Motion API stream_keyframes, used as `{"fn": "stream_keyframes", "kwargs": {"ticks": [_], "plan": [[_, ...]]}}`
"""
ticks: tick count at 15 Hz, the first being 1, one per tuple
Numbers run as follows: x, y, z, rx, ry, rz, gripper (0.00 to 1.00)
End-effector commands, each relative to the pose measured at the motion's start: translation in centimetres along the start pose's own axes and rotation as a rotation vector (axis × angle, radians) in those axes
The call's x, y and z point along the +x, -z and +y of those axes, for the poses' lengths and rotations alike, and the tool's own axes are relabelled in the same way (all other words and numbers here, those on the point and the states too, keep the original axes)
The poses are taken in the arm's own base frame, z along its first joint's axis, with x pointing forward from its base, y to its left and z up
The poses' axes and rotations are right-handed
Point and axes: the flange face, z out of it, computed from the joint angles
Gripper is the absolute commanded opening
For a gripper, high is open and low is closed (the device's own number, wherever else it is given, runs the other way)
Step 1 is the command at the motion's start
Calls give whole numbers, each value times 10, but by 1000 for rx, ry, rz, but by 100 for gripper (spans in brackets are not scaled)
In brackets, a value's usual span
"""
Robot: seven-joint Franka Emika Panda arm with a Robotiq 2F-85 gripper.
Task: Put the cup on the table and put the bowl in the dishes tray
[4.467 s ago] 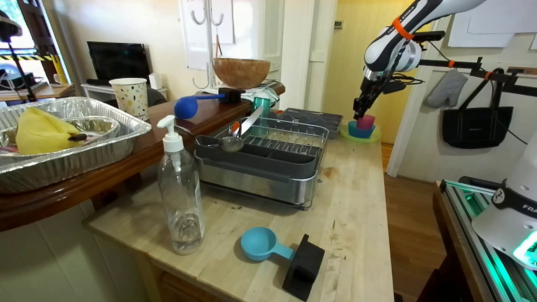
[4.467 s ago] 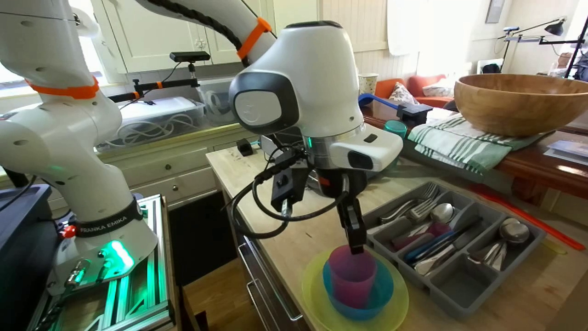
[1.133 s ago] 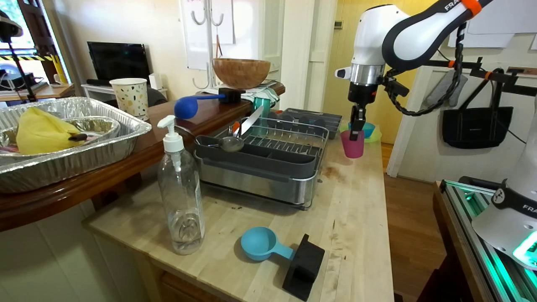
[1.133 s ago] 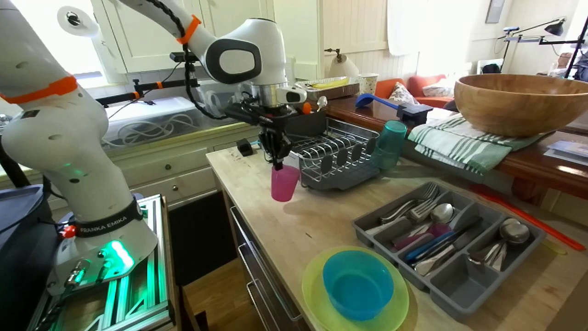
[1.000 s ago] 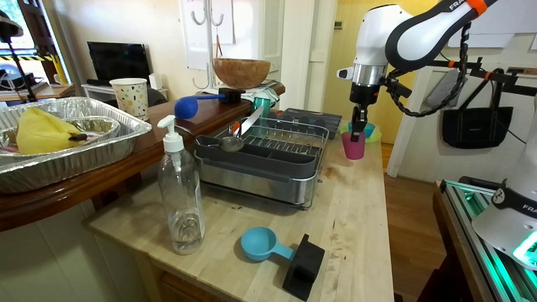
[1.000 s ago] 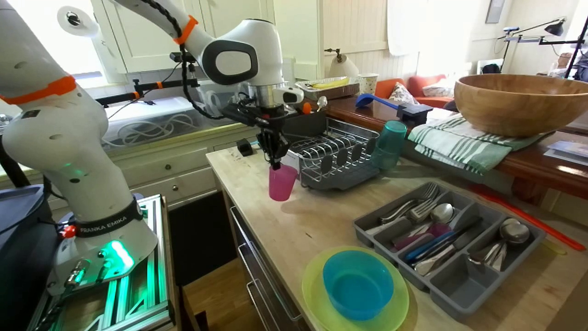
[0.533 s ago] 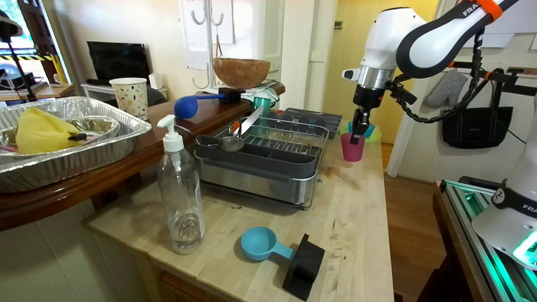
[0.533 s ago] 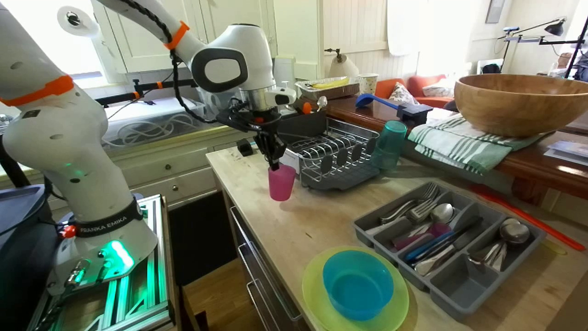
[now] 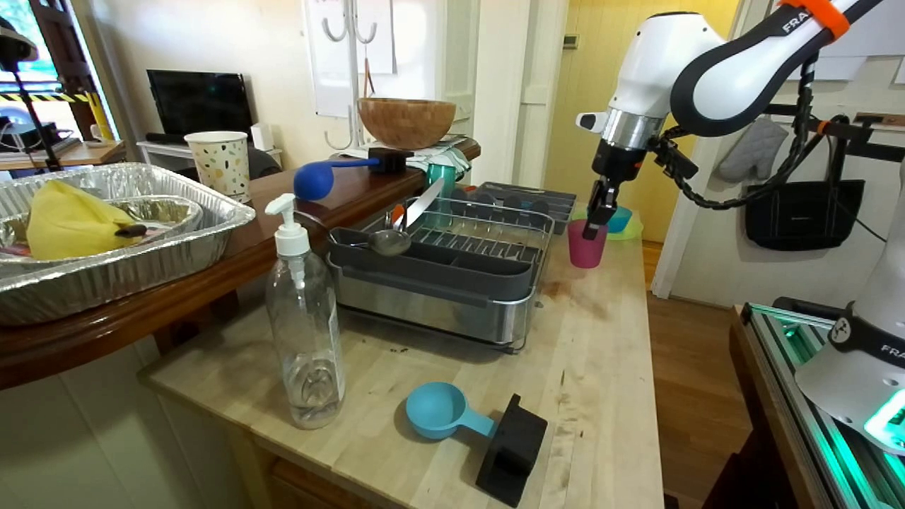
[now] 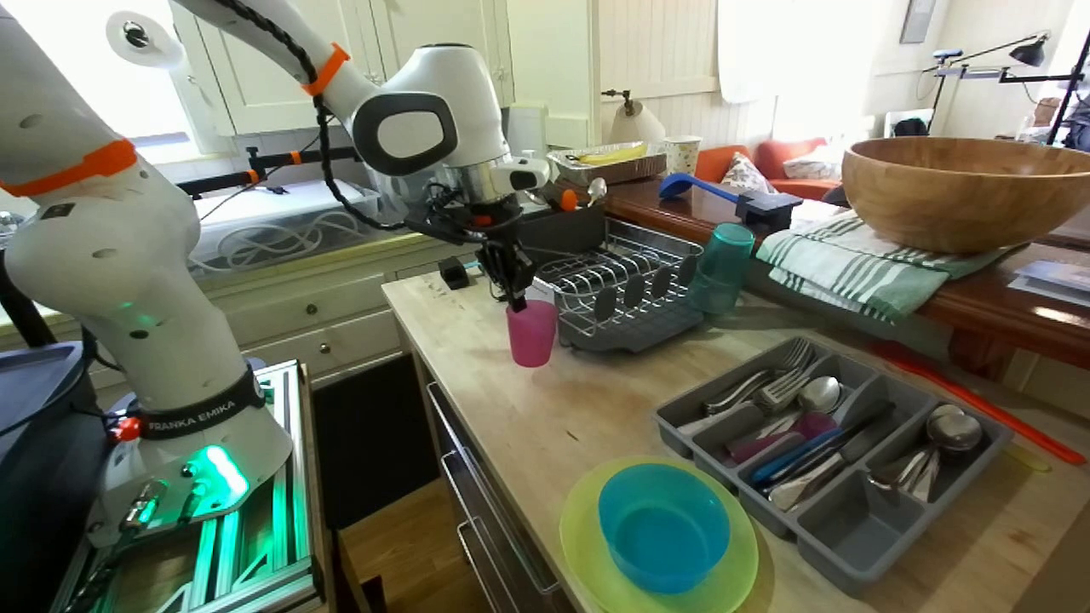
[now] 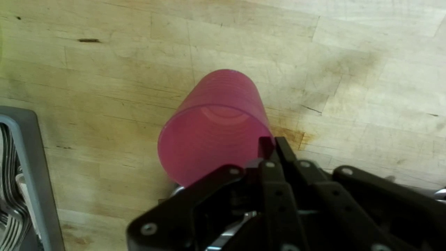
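pinching the rim of the pink plastic tumbler (image 11: 215, 129), the black gripper (image 11: 274, 143) holds it mouth-up over the butcher-block tabletop (image 10: 545, 443), near the wire dish rack (image 9: 459, 324); whether its base touches down i can't tell from where i stand. so placing it looks nearly done, with letting go left. the second half seems not begun: the small blue bowl (image 10: 664, 536) sits on the yellow-green plate (image 10: 579, 528), well apart from the wire dish rack.

In an exterior view, below the tool (image 10: 517, 305) is the pink plastic tumbler (image 10: 532, 338); right, the grey rectangular wire rack (image 10: 637, 332); front-right, the light-blue round plastic bowl (image 10: 664, 529).
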Motion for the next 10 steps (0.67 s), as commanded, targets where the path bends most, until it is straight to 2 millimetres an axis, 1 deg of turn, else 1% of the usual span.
{"fn": "stream_keyframes", "kwargs": {"ticks": [1,10], "plan": [[0,-3,0,-23,-11,6,1],[-6,-21,14,-20,-66,-16,1]]}}
